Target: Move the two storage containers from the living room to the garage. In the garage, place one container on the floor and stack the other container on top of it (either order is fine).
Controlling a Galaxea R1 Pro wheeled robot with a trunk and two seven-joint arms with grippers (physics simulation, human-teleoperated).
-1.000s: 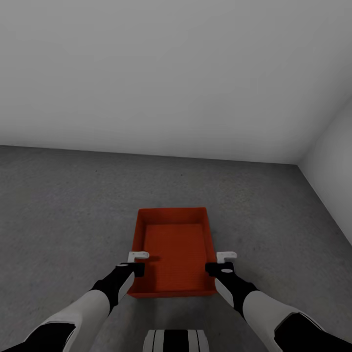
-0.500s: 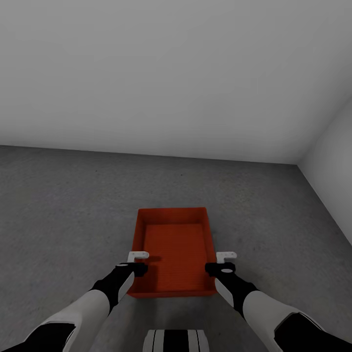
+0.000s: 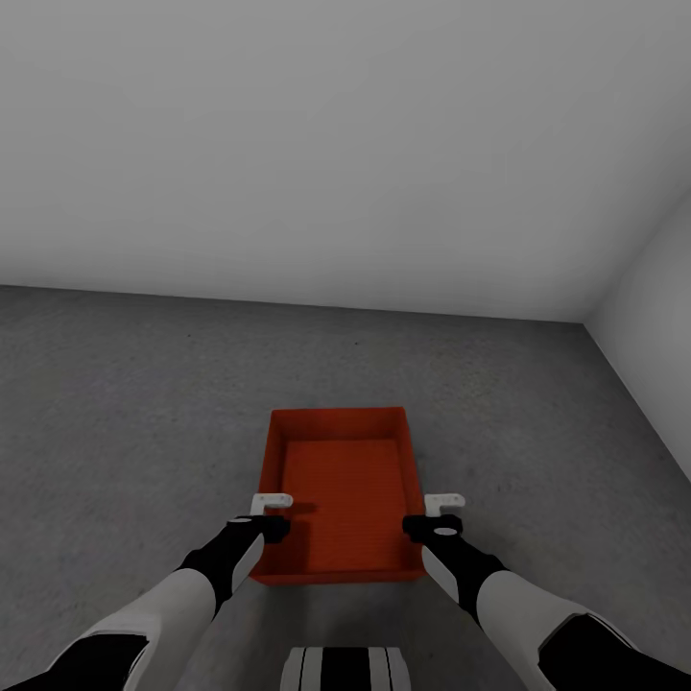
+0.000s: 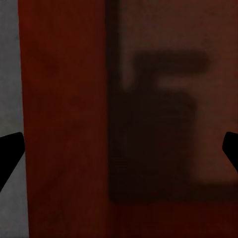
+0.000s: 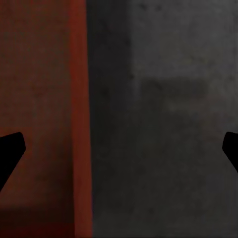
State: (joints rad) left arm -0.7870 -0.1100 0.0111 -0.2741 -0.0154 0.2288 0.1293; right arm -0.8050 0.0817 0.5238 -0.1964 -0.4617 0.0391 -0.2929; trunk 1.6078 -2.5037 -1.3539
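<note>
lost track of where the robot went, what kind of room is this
Probably a garage or a similar bare utility room: a mottled dark grey concrete floor, plain grey-white walls meeting in a corner, and no furniture. One orange-red storage container sits on the floor.

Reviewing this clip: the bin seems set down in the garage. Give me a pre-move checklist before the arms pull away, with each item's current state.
1. storage container resting on the grey concrete floor: ok, appears flat.
2. left gripper open: ok, its fingers spread wide, astride the bin's left wall.
3. right gripper open: ok, its fingers spread at the bin's right wall.
4. Fingers free of the walls: cannot tell.
5. Bin interior empty, ready for stacking: ok.
6. Second container located: cannot tell.
7. Spacing from the wall on the right: ok, bare floor between.
</note>
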